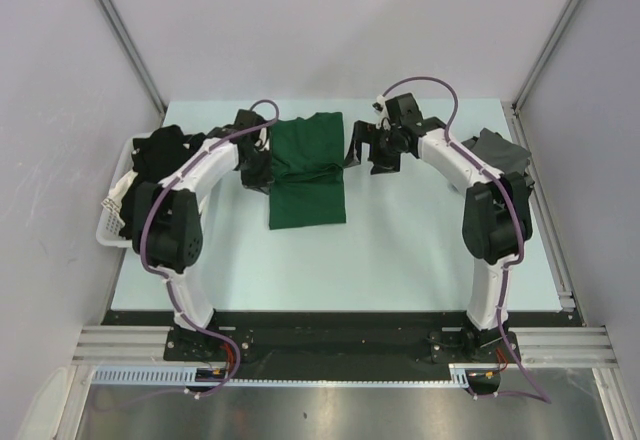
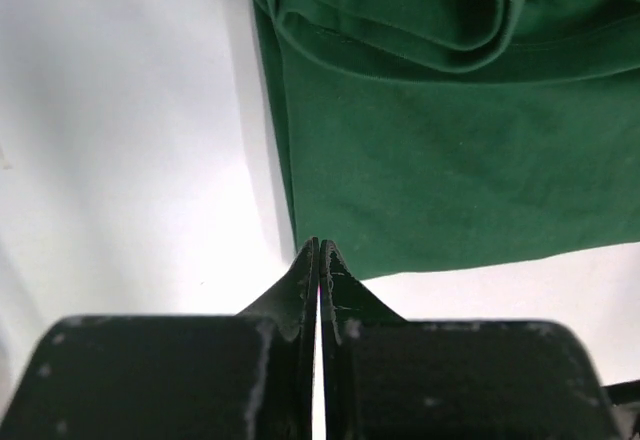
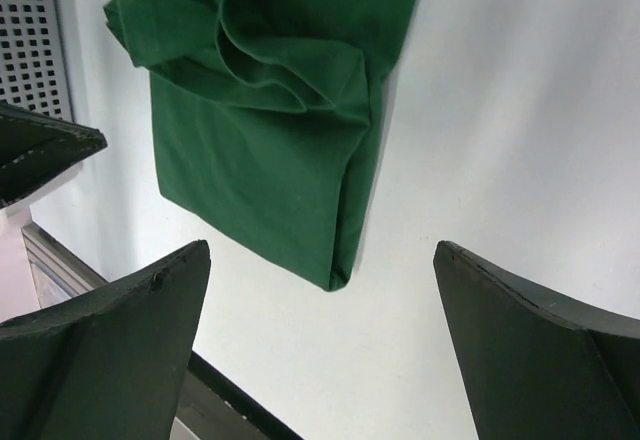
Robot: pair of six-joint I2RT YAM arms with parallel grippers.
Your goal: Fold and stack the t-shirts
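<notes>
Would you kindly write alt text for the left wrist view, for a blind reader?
The left tool, shut and empty, hangs over the white table at the corner of a partly folded dark green t-shirt, bunched along its far edge.

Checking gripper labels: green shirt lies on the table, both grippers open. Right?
No: the left gripper is shut, per the left wrist view. The right gripper is open, and the green shirt does lie on the table.

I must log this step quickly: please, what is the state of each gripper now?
Left gripper: shut, holding nothing.
Right gripper: open, empty.
</notes>
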